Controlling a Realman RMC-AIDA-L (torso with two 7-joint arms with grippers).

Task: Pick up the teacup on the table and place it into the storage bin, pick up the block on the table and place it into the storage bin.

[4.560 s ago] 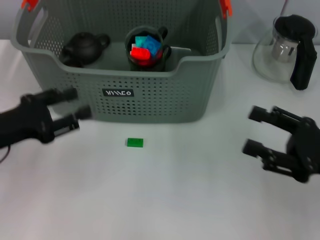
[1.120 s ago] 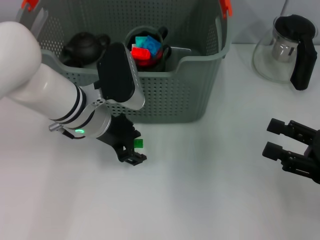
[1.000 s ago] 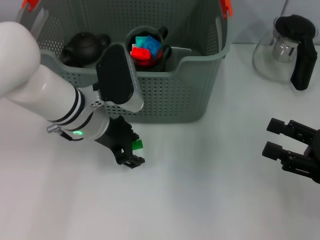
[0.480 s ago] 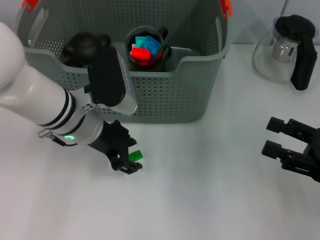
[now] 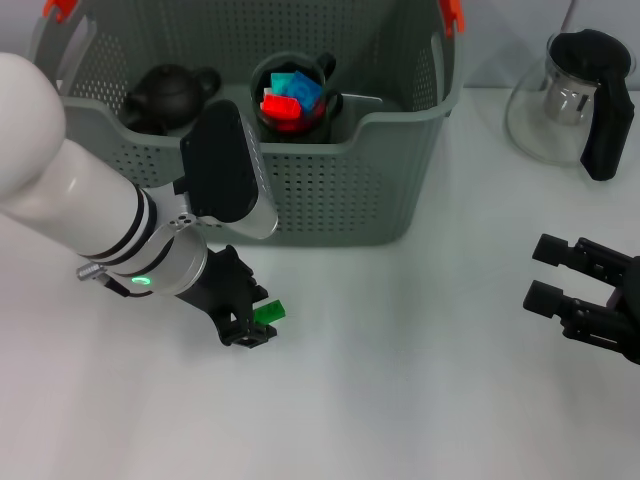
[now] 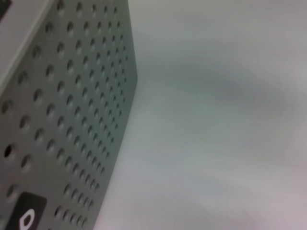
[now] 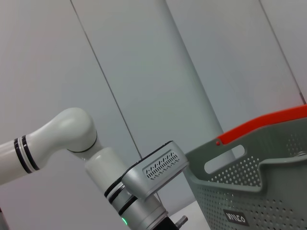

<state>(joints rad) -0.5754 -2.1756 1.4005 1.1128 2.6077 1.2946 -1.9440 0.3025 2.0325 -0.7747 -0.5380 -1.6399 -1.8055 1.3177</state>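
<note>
The small green block (image 5: 268,312) sits between the black fingers of my left gripper (image 5: 256,322), which is closing on it just in front of the storage bin (image 5: 330,190). My white left arm hides part of the bin's front wall and its label. Inside the bin stands a dark teacup (image 5: 318,108) with red and blue blocks in it. The left wrist view shows only the bin's perforated wall (image 6: 62,120) and white table. My right gripper (image 5: 540,272) hangs open at the right with nothing in it.
A black teapot (image 5: 170,92) lies in the bin's left part. A glass kettle with a black handle (image 5: 575,100) stands at the back right. The bin has orange handle clips (image 5: 452,12). White table (image 5: 400,380) lies between the two grippers.
My left gripper came in from the left, is closing on the green block and has drawn it a little nearer to me, away from the bin's front. The right gripper has barely moved.
</note>
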